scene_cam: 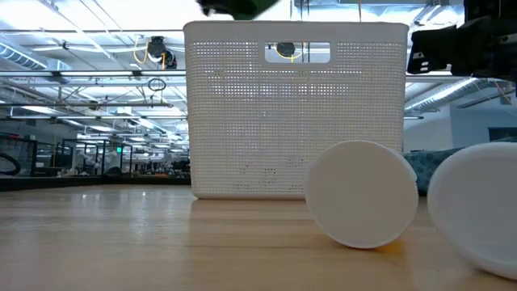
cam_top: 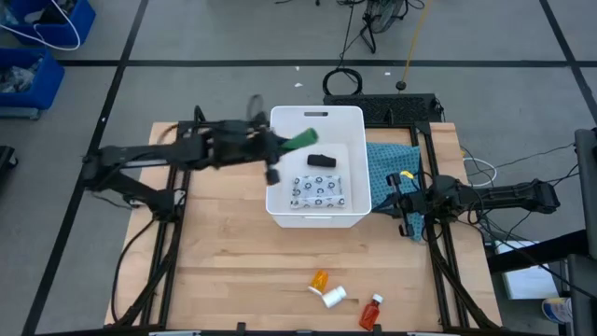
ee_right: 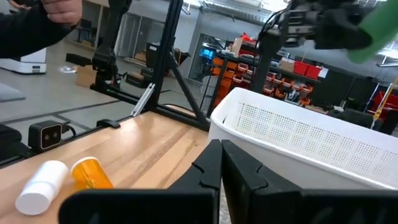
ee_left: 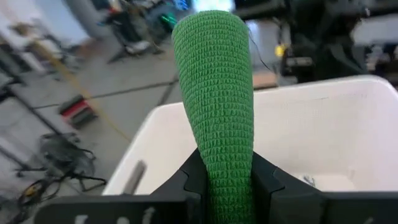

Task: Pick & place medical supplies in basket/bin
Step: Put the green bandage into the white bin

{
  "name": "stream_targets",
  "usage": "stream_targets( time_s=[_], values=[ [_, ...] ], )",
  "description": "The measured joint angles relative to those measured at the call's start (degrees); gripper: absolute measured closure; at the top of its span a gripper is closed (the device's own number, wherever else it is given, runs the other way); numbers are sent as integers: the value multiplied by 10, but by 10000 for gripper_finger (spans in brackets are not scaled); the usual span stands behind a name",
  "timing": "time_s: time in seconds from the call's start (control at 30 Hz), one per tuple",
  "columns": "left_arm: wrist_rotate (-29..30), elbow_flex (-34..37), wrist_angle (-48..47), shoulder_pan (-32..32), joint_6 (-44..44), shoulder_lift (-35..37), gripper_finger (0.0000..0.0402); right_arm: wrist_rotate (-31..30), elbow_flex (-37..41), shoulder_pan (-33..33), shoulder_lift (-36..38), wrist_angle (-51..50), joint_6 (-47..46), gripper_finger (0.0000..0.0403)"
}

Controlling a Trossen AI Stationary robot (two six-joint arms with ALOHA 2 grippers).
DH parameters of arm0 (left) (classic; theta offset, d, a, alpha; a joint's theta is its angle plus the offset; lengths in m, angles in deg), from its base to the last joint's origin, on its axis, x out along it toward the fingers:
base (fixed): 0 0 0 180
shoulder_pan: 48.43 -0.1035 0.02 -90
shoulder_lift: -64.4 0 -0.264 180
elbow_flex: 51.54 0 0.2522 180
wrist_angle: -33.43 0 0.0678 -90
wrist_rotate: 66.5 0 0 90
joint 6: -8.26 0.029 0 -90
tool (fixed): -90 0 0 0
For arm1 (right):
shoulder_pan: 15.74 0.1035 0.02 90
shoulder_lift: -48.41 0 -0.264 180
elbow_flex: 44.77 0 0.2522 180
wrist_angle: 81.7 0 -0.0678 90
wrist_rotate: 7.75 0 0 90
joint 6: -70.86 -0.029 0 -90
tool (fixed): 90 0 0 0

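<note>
Pale wood planks made up your table [cam_top: 242,271], which stood on a grey floor crossed by dark tape lines, with blue bins [cam_top: 33,47] off at one far corner. Level across the top, you looked into a long hall of ceiling beams, strip lights and railings. Your white tub [cam_top: 315,117] sat at the middle of the far half of the table, its perforated wall [scene_cam: 242,129] and handle slot facing the low camera. Inside it lay a white dark-patterned flat packet [cam_top: 318,190] and, just beyond that, a black oblong piece [cam_top: 321,161].

Your left gripper [cam_top: 280,149] hung over the tub's left rim, clenched on a green wrapped item [ee_left: 217,106] whose knit surface rose from between the dark fingers [ee_left: 270,183] in the left wrist view. Your right gripper [cam_top: 403,191] waited beside the tub's right wall, over the teal-blue cloth [cam_top: 387,168], with its fingers [ee_right: 239,165] pressed together on nothing.

Near the table's front edge you still had three items left out: an orange bottle [cam_top: 320,279], a white cylinder [cam_top: 334,297] touching or just beside it, and a red white-capped bottle [cam_top: 371,311] a little to the right. A person's hand [ee_right: 59,9] showed in the room behind the right arm's view.
</note>
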Motion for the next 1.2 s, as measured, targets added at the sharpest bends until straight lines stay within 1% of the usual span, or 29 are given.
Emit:
stream_targets(
  time_s=[0.1, 0.23, 0.33, 0.43, 0.53, 0.67, 0.77, 1.2],
  values=[
    [-69, -71, -34, -27, 9, -70, 344, 1, 0, 0, 0, -5, 0, 403],
    [-118, -152, -108, -59, 10, -148, 344, 0, 0, 0, 0, -5, 0, 403],
    [-174, -178, -140, -84, -17, -198, 344, 0, 0, 0, 0, -5, 0, 403],
    [-202, -180, -143, -101, -32, -239, 344, 0, 0, 0, 0, -1, -1, 403],
    [-213, -180, -143, -107, -30, -279, 344, 0, 0, 0, 0, -1, -1, 403],
    [-213, -180, -143, -106, -14, -320, 344, 0, 0, 0, 0, -1, -1, 403],
    [-197, -180, -146, -110, -19, -344, 344, 0, 0, 0, 0, -1, -1, 403],
    [-198, -181, -184, -115, -23, -414, 344, -1, 0, 0, 0, -6, 13, 403]
  ],
)
